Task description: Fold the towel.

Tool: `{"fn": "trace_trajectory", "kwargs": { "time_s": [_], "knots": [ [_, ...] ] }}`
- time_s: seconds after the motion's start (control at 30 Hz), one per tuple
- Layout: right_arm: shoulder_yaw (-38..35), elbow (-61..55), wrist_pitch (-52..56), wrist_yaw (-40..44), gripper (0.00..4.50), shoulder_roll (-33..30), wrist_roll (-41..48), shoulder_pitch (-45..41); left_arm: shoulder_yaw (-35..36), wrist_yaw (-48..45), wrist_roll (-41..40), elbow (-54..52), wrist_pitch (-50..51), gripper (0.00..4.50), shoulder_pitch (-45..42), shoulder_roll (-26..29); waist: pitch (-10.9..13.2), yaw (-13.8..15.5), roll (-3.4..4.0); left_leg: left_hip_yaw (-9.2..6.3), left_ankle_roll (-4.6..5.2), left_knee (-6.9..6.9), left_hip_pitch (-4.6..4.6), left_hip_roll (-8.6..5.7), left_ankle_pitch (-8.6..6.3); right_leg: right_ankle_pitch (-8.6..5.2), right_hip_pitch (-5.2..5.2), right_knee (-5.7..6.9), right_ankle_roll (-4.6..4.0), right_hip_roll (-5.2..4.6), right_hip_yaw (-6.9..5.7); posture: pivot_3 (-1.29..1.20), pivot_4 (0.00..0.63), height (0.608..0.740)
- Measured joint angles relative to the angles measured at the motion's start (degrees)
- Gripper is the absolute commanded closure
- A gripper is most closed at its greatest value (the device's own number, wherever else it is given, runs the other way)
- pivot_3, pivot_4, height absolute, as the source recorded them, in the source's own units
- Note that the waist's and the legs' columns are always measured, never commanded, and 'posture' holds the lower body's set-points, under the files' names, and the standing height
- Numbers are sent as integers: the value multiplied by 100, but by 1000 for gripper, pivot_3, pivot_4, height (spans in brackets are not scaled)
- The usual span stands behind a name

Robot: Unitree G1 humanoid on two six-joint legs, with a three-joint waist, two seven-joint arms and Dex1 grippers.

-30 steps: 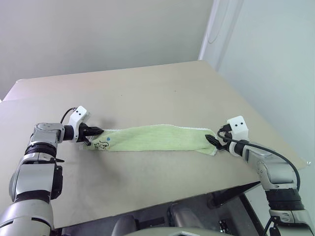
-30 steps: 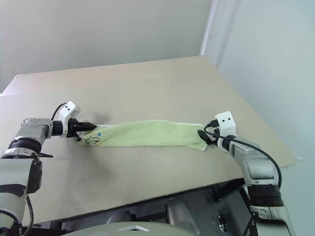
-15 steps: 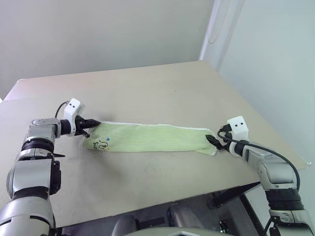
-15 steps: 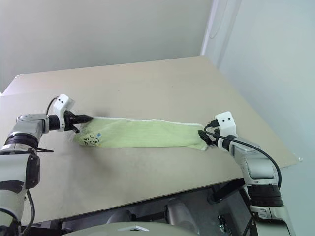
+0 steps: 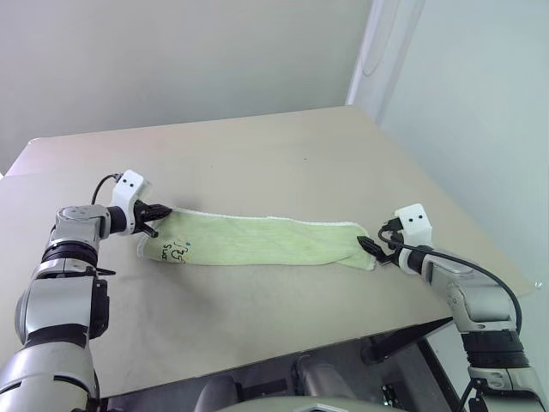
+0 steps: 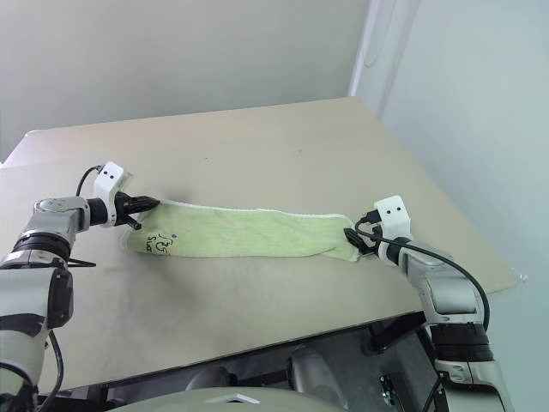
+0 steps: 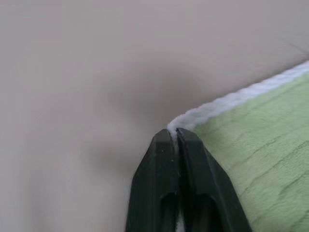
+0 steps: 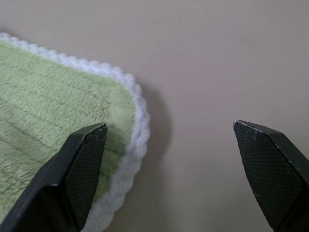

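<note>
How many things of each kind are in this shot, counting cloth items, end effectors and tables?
Towel: 1
End effectors: 2, left end effector and right end effector
Table: 1
Total: 4

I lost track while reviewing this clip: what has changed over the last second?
The left gripper, pinched on the towel's corner, has drawn that corner away from the robot across the table and turned, so the printed end now lies spread wider. Its fingers still clamp the white edging. The right gripper stayed open at the towel's other end, which has not moved.
</note>
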Motion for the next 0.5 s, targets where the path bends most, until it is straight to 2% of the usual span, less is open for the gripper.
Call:
{"fn": "trace_trajectory", "kwargs": {
  "time_s": [0.17,0.3,0.37,0.5],
  "knots": [
    [-120,-164,221,54,0,59,240,35,12,22,-3,0,-193,1675,4,0,0,1,0,0,0,0,0,0,0,0,0,1,0,0,0,0,0,740],
    [-482,-403,408,23,0,184,555,4,108,521,-22,10,-266,193,4,56,0,-3,0,-1,0,-1,-1,0,0,1,1,1,1,0,0,0,0,740],
    [-674,-506,577,-94,0,287,741,-86,206,698,-37,27,-334,193,1,125,0,-5,0,-1,0,-1,0,0,0,1,1,1,1,0,0,0,0,740],
    [-1869,-730,1588,-691,0,743,1730,-409,351,258,-184,7,-333,193,-41,360,-1,11,-1,-4,0,-1,-1,0,0,13,1,0,-18,0,-2,0,0,740]
  ]
}}
